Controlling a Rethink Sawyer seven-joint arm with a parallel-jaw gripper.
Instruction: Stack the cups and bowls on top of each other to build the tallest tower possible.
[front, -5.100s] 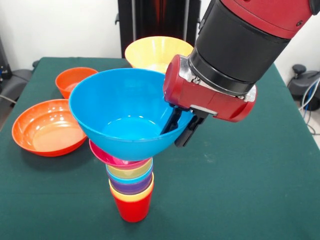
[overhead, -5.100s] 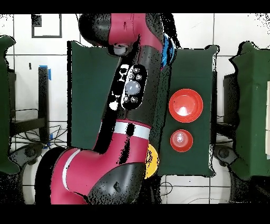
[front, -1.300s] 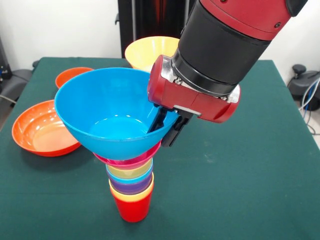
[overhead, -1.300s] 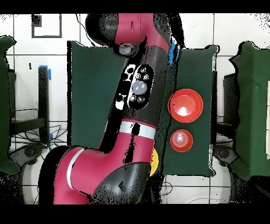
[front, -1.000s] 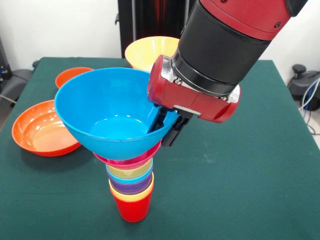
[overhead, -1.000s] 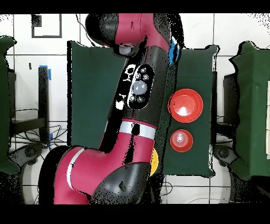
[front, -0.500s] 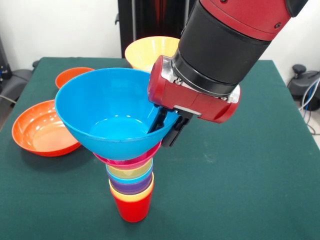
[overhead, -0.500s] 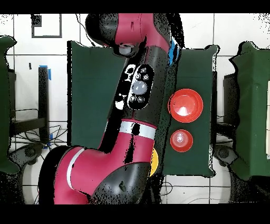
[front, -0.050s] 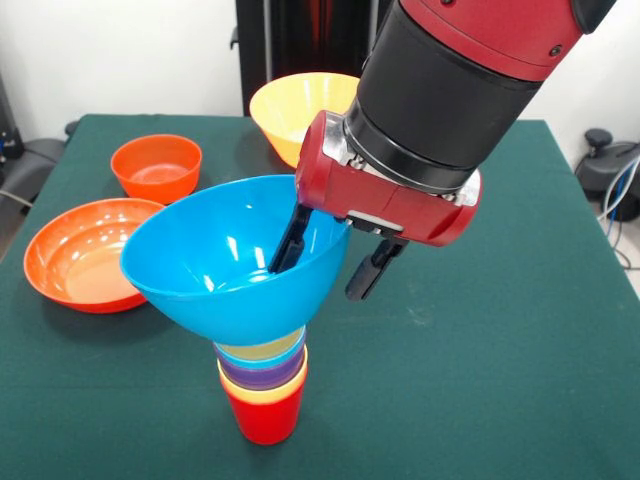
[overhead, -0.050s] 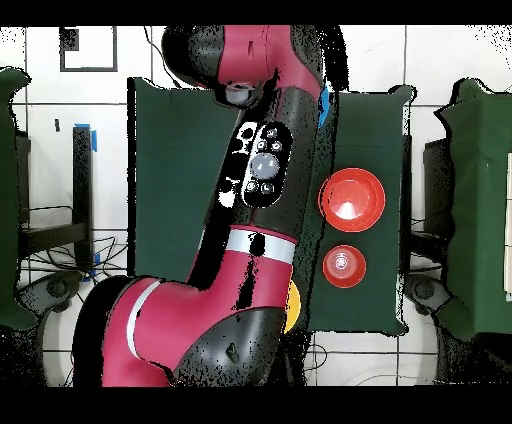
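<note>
Claw (front, -0.050s: 327, 264) fingers, pinched on the blue bowl's (front, -0.050s: 215, 275) rim 0.5 s ago, now stand spread, 1 inside and 1 outside the wall. Released, the bowl has dropped lower onto the tower (front, -0.050s: 262, 385), hiding the pink bowl and uncovering the small orange bowl (front, -0.050s: 156, 165) on the desk (front, -0.050s: 480, 380).

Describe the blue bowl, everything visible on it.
The blue bowl is large, glossy, smooth plastic, deep and funnel-shaped, empty inside. It sits on top of the tower of nested cups, tilted, its rim lower on the picture's left. It hides whatever lies directly under it; a yellow cup rim shows just below. The gripper is open, straddling the rim on the picture's right: one finger inside the bowl, the other outside, clear of the wall. In the overhead view only a blue sliver shows beside the arm.
</note>
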